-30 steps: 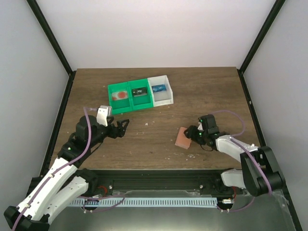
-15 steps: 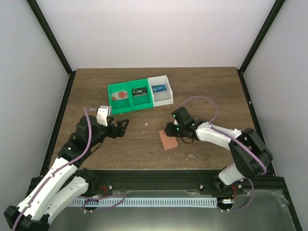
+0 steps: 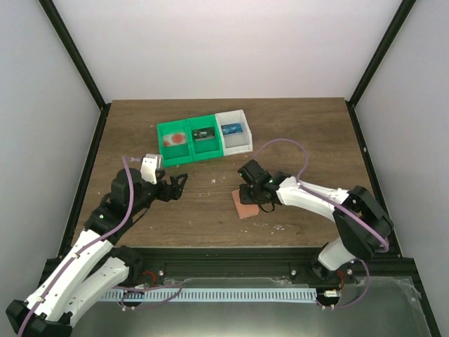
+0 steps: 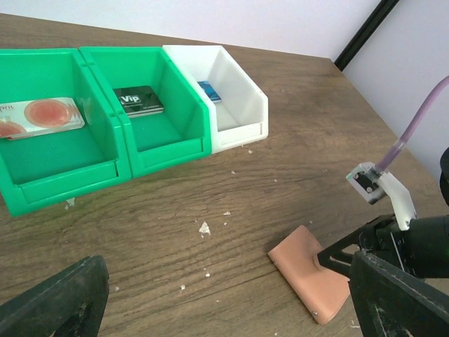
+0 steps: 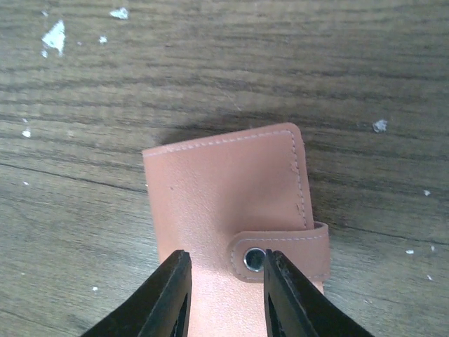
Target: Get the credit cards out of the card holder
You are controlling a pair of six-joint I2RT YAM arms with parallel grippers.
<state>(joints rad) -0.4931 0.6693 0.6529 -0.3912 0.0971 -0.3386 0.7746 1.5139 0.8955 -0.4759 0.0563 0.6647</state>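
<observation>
1. The three bins sit in a row toward the far side of the desk (image 3: 302, 133): the left green bin (image 4: 56, 175), the middle green bin (image 4: 168, 151) and the white bin (image 4: 242, 119), touching side to side. All are glossy moulded plastic with sloped walls.
2. The left green bin has a pale card with red circles (image 4: 42, 116). The dark card (image 4: 139, 100) with pale "Vip" lettering lies flat in the middle green bin, and the blue card (image 4: 209, 91) is in the white bin.
3. The card holder (image 5: 224, 189) is well apart from the bins, folded shut and flat on the desk near the middle. It's salmon-pink leathery stuff with stitched edges and a side tab (image 5: 295, 246) closed by a metal snap (image 5: 253, 259).
4. The right pincer (image 5: 224, 263) is right over the holder's far end, its fingers a narrow gap apart with the snap between them. I can't tell if it's actually pinching anything.
5. The left pincer (image 4: 224, 281) is spread wide with nothing in it, hovering over bare wood left of the holder.
6. The desk is dark brown wood grain, dotted with pale flecks (image 4: 204, 227). Plain white walls and black frame posts (image 3: 74, 53) surround it. A purple cable (image 3: 280, 144) loops over the right arm.
</observation>
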